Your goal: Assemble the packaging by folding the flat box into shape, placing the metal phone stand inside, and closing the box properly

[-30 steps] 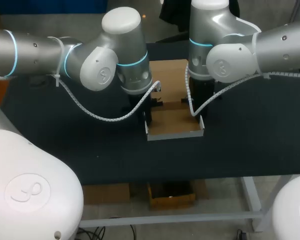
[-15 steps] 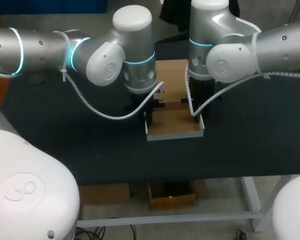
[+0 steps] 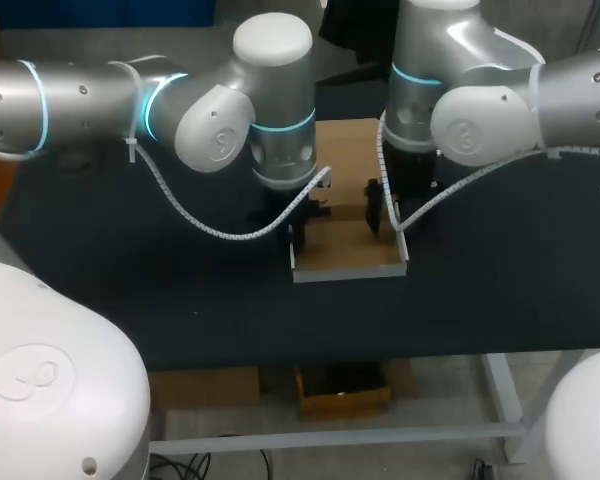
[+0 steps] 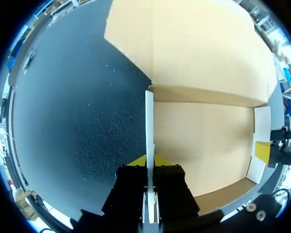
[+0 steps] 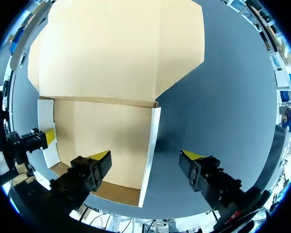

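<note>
Cardboard box (image 3: 345,250) is located at the centre of the head view, on the black table (image 3: 130,290), with its side walls raised and its lid panel (image 3: 342,150) laid flat toward the upper centre of the frame. The left side wall (image 4: 149,116) is clamped between the closed fingers of the left gripper (image 4: 149,162), one yellow tip on each face. The right gripper (image 5: 146,156) is spread wide and holds nothing; the right side wall (image 5: 153,136) stands between its fingers and is touched by neither. No phone stand is seen in any view.

The step in hand is judged to be squaring up the walls. A firm, upright left grip is advised, so that the tray is anchored. The right fingers should be lifted straight up, clear of the wall, and kept open, so that the card is neither creased nor pushed inward.
</note>
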You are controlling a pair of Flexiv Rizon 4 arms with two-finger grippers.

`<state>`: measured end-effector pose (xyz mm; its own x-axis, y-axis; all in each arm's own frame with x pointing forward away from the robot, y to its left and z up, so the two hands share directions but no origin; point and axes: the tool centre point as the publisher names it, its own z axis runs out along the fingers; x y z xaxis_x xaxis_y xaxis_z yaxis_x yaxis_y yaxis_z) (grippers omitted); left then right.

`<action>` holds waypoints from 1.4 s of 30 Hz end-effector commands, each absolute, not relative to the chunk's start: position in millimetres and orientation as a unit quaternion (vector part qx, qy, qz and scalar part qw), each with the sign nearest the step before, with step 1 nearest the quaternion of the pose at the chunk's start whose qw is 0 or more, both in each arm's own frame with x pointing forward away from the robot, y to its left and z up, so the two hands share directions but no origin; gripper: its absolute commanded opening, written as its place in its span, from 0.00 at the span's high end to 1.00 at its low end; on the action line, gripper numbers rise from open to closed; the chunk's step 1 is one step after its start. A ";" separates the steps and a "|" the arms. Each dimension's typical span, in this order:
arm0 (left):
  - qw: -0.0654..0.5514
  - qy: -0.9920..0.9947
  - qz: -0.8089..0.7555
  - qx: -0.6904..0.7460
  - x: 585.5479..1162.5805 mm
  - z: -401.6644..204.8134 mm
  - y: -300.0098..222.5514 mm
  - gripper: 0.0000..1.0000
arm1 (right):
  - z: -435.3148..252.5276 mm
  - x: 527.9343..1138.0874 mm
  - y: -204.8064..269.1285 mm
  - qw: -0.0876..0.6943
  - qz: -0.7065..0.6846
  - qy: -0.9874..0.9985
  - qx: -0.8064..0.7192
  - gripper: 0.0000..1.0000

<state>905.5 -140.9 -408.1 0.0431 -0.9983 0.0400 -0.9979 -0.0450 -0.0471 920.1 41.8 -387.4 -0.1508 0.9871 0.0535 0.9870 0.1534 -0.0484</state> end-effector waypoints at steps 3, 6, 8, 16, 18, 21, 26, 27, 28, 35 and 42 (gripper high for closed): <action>0.010 0.692 -0.030 -0.721 902.1 -408.9 -142.1 1.00 | -359.6 896.7 17.6 0.025 -0.103 -0.783 -0.614 0.00; 0.012 0.693 -0.031 -0.720 902.3 -407.5 -142.0 1.00 | -345.7 890.6 9.3 0.014 -0.142 -0.805 -0.576 0.00; 0.014 0.694 -0.030 -0.719 902.4 -407.3 -142.1 1.00 | -338.1 886.8 5.0 0.000 -0.162 -0.819 -0.550 0.00; 0.019 0.695 -0.026 -0.718 903.3 -406.3 -141.6 1.00 | -313.0 871.7 -15.8 -0.049 -0.250 -0.857 -0.449 0.00; 0.022 0.695 -0.025 -0.718 903.7 -406.0 -141.3 1.00 | -308.2 867.4 -22.4 -0.054 -0.272 -0.861 -0.427 0.00; 0.025 0.694 -0.022 -0.719 904.1 -405.6 -141.1 1.00 | -303.6 859.6 -32.1 -0.060 -0.298 -0.867 -0.395 0.00; 0.031 0.694 -0.019 -0.719 904.1 -405.5 -141.2 1.00 | -304.0 847.3 -50.4 -0.053 -0.357 -0.871 -0.334 0.00; 0.031 0.694 -0.019 -0.719 904.1 -405.6 -141.3 1.00 | -304.4 844.7 -53.7 -0.055 -0.366 -0.871 -0.323 0.00; 0.031 0.693 -0.018 -0.720 904.0 -405.9 -141.3 1.00 | -304.5 842.4 -57.7 -0.049 -0.377 -0.871 -0.310 0.00; 0.037 0.693 -0.014 -0.720 902.9 -408.2 -140.3 1.00 | -304.1 839.5 -62.7 -0.049 -0.384 -0.871 -0.304 0.00; 0.038 0.691 -0.013 -0.722 902.8 -408.2 -138.3 1.00 | -304.1 839.5 -62.7 -0.049 -0.384 -0.871 -0.304 0.00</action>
